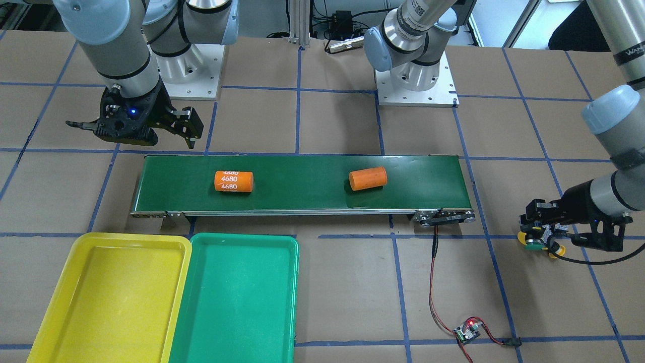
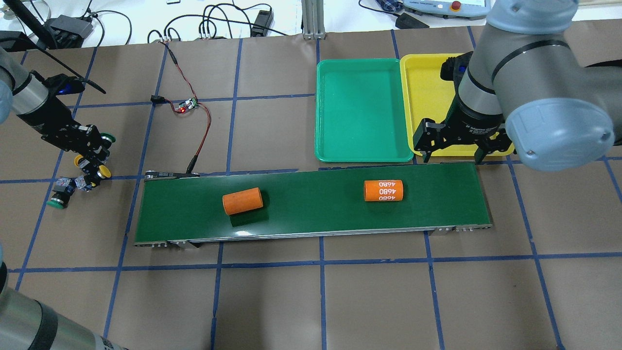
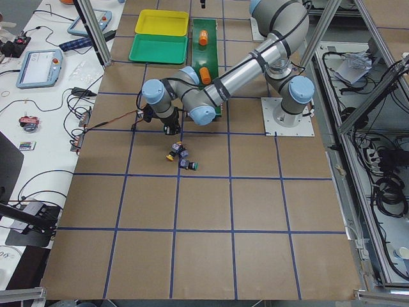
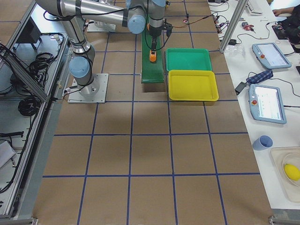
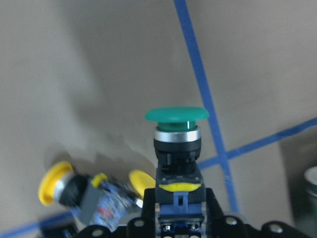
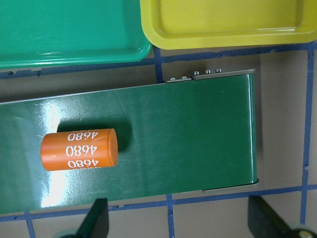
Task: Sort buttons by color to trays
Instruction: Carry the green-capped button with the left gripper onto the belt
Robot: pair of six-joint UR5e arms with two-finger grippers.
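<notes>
1. The left tool (image 2: pixel 97 145) pinches a green button (image 5: pixel 177 115) by its blocky body, cap pointing outward, at 9 o'clock in the overhead view, well above the worktop (image 2: pixel 369 301).
2. Two yellow buttons (image 5: pixel 55 182) lie just beside it, and a second green one (image 2: pixel 57 201) lies near, at 7 o'clock of the tool. I judge a straight lift is best, so the pile is not knocked.
3. The green tray (image 2: pixel 362 107) sits well apart at 1 o'clock, beyond the belt (image 2: pixel 311 209). The carry should pass high over the belt and its two orange cylinders (image 2: pixel 242 201).
4. The right tool (image 2: pixel 453 154), fingers spread and holding nothing, hovers at the belt's 3 o'clock end, by the near rim of the yellow tray (image 2: pixel 423 87). The carry must keep clear of it.
5. Release low inside the tray, since the round cap will likely let the button roll.
6. The worktop is flat, matt brown sheeting crossed by a blue tape grid. A red-black wire (image 2: pixel 206 131) runs from the belt's end to a small lit board (image 2: pixel 187 105) at 11 o'clock.
7. Around it stand aluminium posts and side benches with cables and handheld control screens.
</notes>
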